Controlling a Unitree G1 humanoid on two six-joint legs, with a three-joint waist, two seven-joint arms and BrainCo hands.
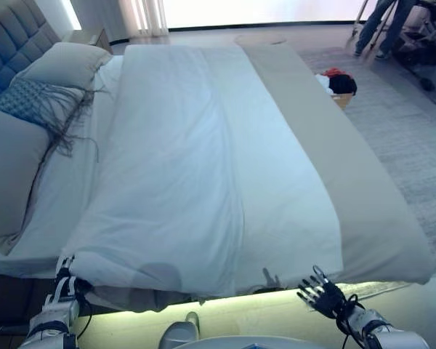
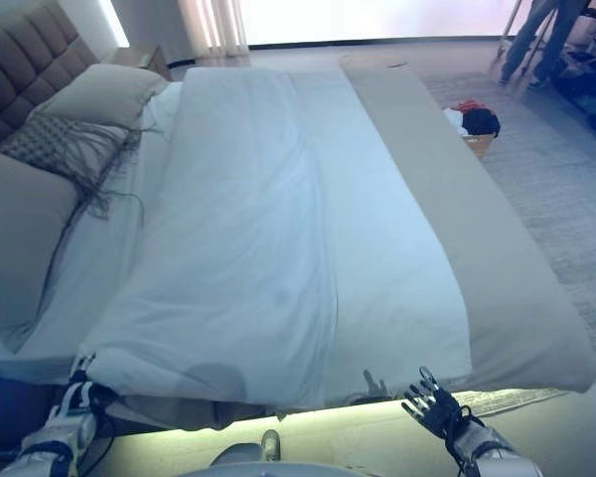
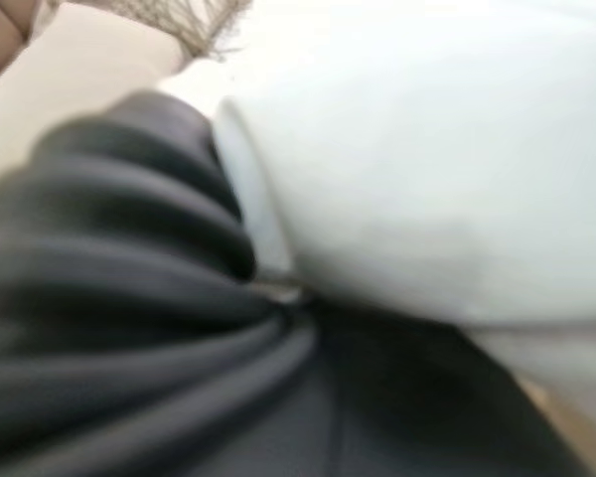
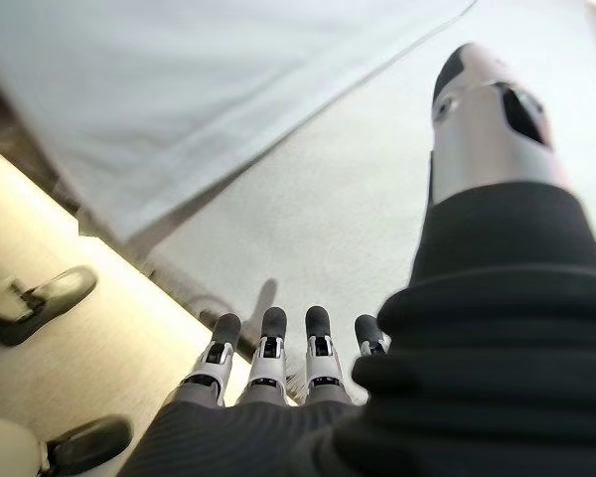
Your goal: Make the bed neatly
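Observation:
The bed carries a white duvet spread flat, with a long crease down its middle. A beige cover lies along the duvet's right side. Pillows and a fringed cushion lie at the left by the headboard. My left hand is at the duvet's near left corner; in the left wrist view only its dark cover shows against the duvet, and its fingers are hidden. My right hand is open with fingers spread, just below the bed's near edge, holding nothing; its straight fingers show in its wrist view.
A basket of clothes stands on the grey rug right of the bed. A person's legs stand at the far right beside dark equipment. A nightstand is at the far left by the headboard.

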